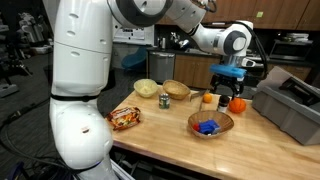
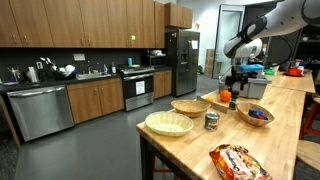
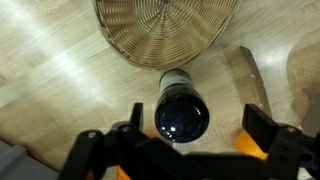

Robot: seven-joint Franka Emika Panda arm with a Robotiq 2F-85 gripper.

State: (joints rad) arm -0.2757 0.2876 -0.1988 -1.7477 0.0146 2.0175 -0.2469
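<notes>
A dark-capped bottle [image 3: 182, 108] stands upright on the wooden table [image 3: 60, 70], seen from straight above in the wrist view. My gripper [image 3: 195, 125] hangs over it, open, its fingers [image 3: 258, 125] on either side of the cap and not touching it. In both exterior views the gripper [image 1: 228, 76] [image 2: 237, 76] is above the bottle [image 1: 222, 98] [image 2: 227, 98]. An orange [image 3: 250, 146] lies by the right finger. Past the bottle is a wicker bowl holding blue things.
On the table are an orange, a small pumpkin, a wicker bowl holding blue things [image 1: 210, 124], two empty wicker bowls [image 1: 146, 88] [image 1: 177, 90], a can [image 1: 164, 100] and a chips bag [image 1: 125, 118]. A grey bin [image 1: 290, 105] sits at the table's end.
</notes>
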